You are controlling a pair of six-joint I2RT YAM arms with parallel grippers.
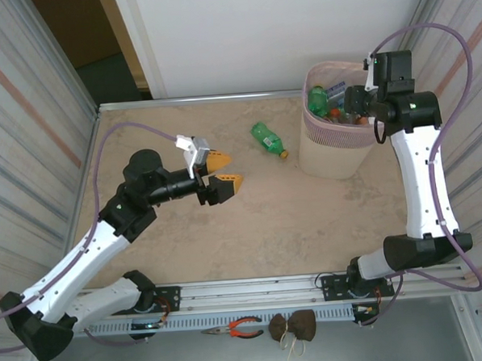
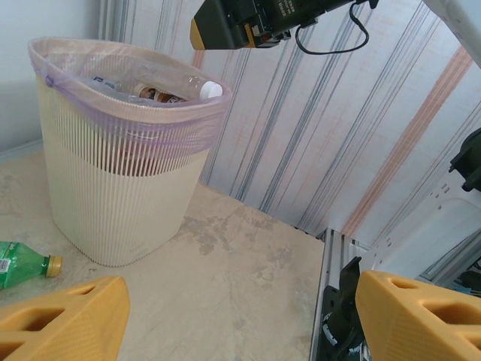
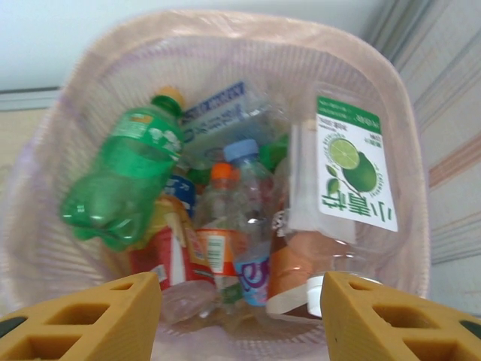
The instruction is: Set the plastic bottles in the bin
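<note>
Green bottle (image 1: pixel 268 139) lies on its side on the desk (image 1: pixel 220 238), close beside the foot of the bin (image 1: pixel 325 156) but apart from it. It is the one bottle I see left out on the desk.

Long axis runs on a diagonal: base to the far left, orange-yellow cap to the near right, aimed at the bin's base.

Left gripper (image 1: pixel 229 170) hovers over the desk with its jaws wide and nothing between them. The bottle lies just beyond its fingertips, ahead and toward the bin. The left arm is the nearer one. My judgement: the jaws need to come down across that diagonal at mid-body, not along it.

Right gripper (image 3: pixel 240 323) hangs over the bin's mouth, jaws parted and nothing held.

Inside the bin:
- a second green bottle (image 3: pixel 124 177)
- a blue-capped clear bottle (image 3: pixel 244 184)
- a lime-label bottle (image 3: pixel 353 169) with a white cap

The lime label carries a cut-lime picture and green East Asian characters, upside down to me, and I cannot read them. The white lettering on a blue label is too blurred to read. The green bottle's label on the desk is too small to read.
</note>
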